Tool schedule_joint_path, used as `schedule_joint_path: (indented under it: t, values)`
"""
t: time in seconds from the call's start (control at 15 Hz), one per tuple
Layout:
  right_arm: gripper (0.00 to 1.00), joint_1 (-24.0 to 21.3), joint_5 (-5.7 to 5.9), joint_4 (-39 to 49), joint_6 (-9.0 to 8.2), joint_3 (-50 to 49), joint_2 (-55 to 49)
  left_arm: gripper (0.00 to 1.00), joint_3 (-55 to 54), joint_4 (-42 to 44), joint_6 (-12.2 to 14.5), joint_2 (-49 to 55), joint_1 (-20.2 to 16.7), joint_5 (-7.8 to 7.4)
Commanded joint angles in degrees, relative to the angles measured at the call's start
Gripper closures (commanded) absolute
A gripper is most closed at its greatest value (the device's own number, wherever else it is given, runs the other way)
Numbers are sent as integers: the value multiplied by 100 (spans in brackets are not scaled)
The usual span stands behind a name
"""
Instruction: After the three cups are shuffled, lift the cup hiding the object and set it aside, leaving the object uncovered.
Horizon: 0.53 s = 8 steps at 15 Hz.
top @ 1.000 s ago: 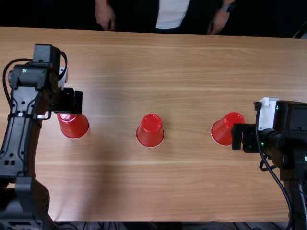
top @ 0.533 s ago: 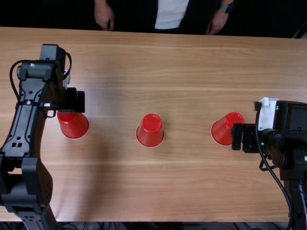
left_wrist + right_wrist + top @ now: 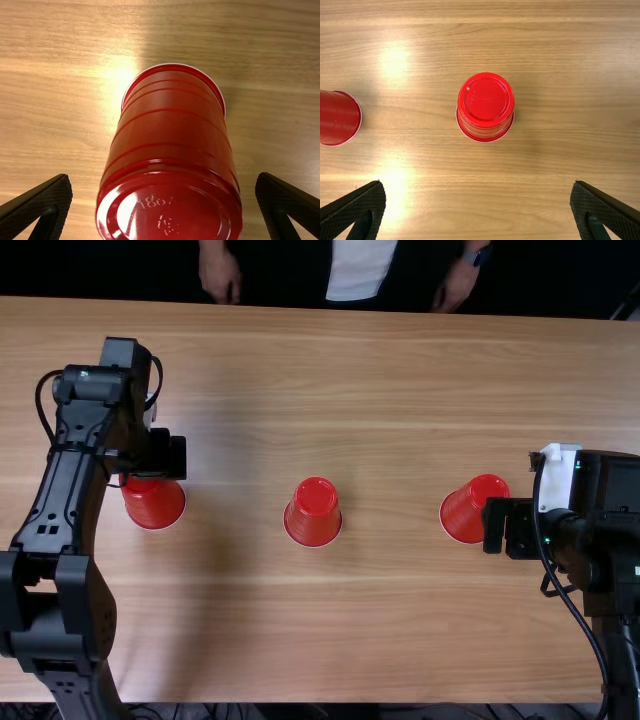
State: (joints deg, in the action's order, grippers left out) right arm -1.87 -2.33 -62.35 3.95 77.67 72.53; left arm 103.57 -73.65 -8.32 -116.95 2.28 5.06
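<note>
Three red cups stand upside down in a row across the table: the left cup (image 3: 153,504), the middle cup (image 3: 313,512) and the right cup (image 3: 470,508). My left gripper (image 3: 152,472) hangs over the left cup's far side. In the left wrist view it is open (image 3: 161,181), with one finger on each side of that cup (image 3: 170,160) and a gap to both. My right gripper (image 3: 497,525) sits just right of the right cup, raised and open (image 3: 477,200). The right wrist view looks down on the right cup (image 3: 485,106) and the middle cup (image 3: 337,117). No object shows under any cup.
The wooden table (image 3: 400,390) stretches far beyond the cups to its back edge. About a cup's width or more of bare wood separates neighbouring cups. The right arm's body rises at the near right corner.
The left arm has swung right and its gripper has shifted slightly right and nearer over the left cup. The cups and the right arm have not moved.
</note>
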Motion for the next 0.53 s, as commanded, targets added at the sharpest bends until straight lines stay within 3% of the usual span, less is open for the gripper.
schedule_joint_path:
  t: [0.0,0.2,0.33,0.47]
  values:
    - [0,46,-20,6,-46,29,-29,9,128,-29,-160,-153,35,-42]
    - [0,46,-20,6,-46,47,-46,36,67,-29,-265,-171,35,-31]
    - [0,46,-20,6,-46,47,-46,61,67,-29,-255,-162,35,-31]
    - [0,46,-20,6,-46,64,-46,75,58,-71,-255,-162,26,-31]
